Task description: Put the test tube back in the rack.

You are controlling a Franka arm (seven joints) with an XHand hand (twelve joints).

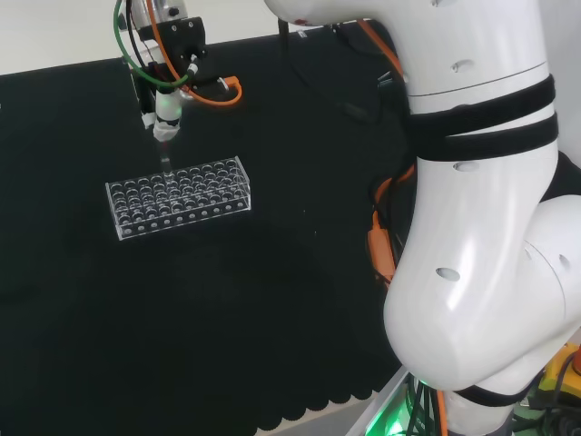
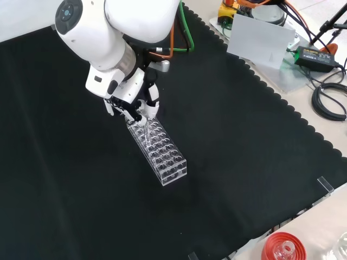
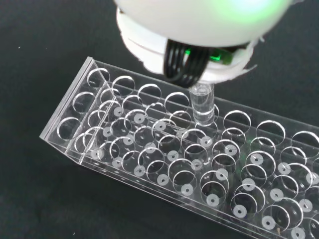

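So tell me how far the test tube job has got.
Done: the hand has the test tube and has it upright over the clear rack. In hand: the wrist view shows the tube's lower end at a hole in the rack's outer row. Left: lowering it fully in, then letting go and pulling away.

You are at a robotics lab tabletop (image 2: 233,162) (black cloth over it): clear tube rack (image 2: 158,151), loose cables (image 2: 329,100), power adapter (image 2: 311,54).
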